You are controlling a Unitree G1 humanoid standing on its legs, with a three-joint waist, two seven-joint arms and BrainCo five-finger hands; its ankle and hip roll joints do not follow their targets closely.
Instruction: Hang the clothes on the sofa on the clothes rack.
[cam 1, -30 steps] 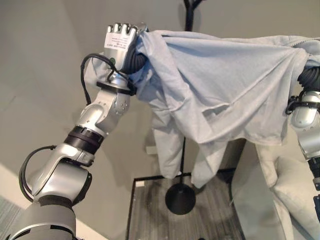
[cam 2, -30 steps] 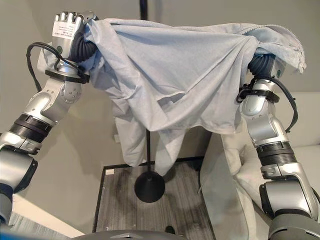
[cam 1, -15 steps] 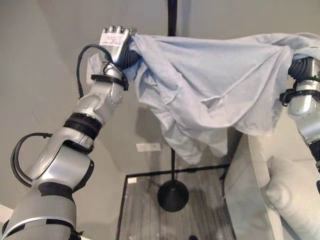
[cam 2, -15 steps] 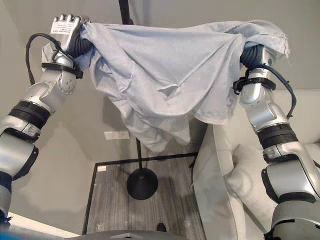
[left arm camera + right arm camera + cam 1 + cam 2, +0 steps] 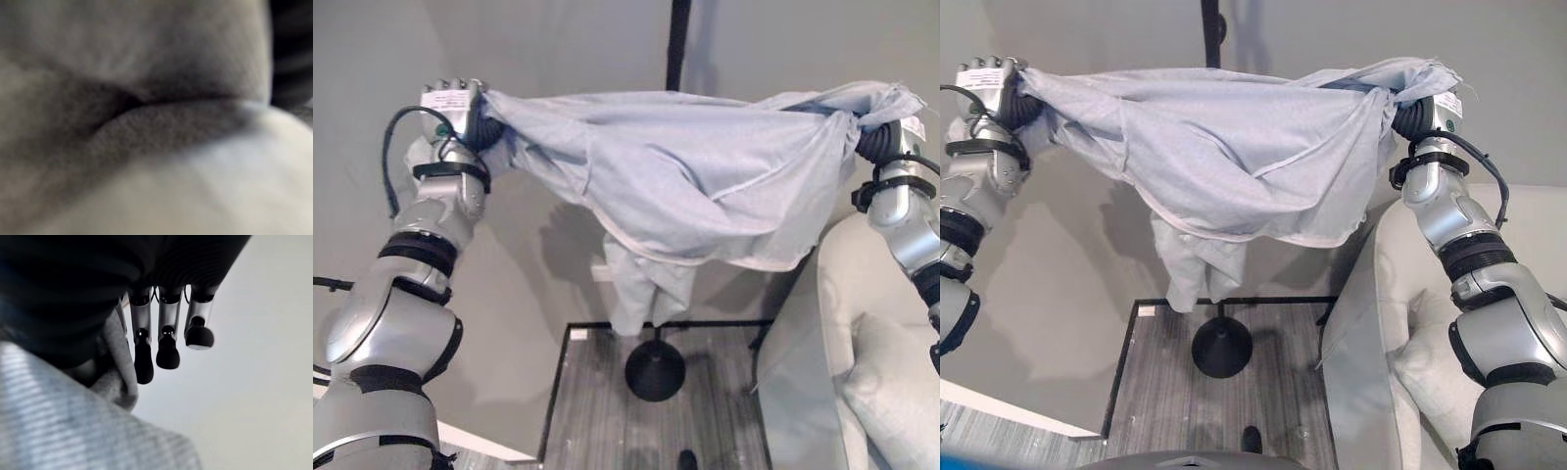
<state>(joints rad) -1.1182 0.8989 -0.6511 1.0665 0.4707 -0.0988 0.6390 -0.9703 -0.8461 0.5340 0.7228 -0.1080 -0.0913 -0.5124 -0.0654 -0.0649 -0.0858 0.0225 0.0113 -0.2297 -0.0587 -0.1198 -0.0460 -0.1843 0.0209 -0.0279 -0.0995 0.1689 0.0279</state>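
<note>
I have the pale grey-blue soft cotton garment [image 5: 1234, 147] stretched wide and sagging in front of the black metal pole of the clothes rack [image 5: 1210, 29], its long axis running hand to hand across the pole. My left hand [image 5: 450, 98] sits left of the pole, my right hand [image 5: 1430, 103] right of it, both about equally far. Cloth wraps both hands; I judge each is clenched on it. The rack's round black base [image 5: 1222, 347] stands below the drooping sleeves.

Silver-grey jointed arms with black bands; dark ribbed wrist covers; left hand [image 5: 450, 101] and right hand [image 5: 166, 340] with silver, dark-tipped fingers.
</note>
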